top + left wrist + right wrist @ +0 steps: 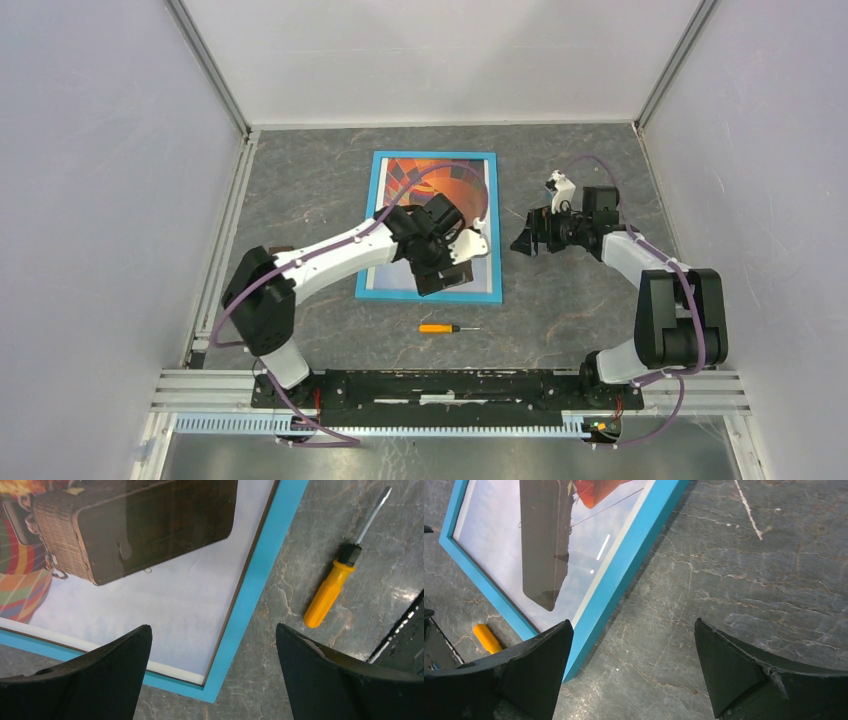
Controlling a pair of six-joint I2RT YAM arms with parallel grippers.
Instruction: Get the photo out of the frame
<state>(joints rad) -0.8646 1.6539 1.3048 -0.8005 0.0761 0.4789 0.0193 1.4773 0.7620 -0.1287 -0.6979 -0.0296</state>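
The photo is sat inside the frame, picture side up, with reflections on top, so it's probably under glass. The frame is laid flat around the middle of the counter, a bit closer to the far edge. Its long axis runs from near edge to far edge. The back can't be seen at all, since it's facing down.

The left gripper is hung right over the frame's near part, jaws spread wide, nothing held. The frame's near left corner is seen between its fingers, pointing toward the counter's near edge. The right gripper is parked just off the frame's right long side over bare counter, also wide open and empty. The frame lies to its left.

So the left arm is the nearer one. It's reckoned the frame has to be flipped before the photo can be reached, and that corner or the right long side looks like the place to grab.

A screwdriver is left just beside the frame's near side, toward the near edge, not touching it.

The counter is grey, marbled and flat. It's boxed in by plain walls on the left, right and far sides.
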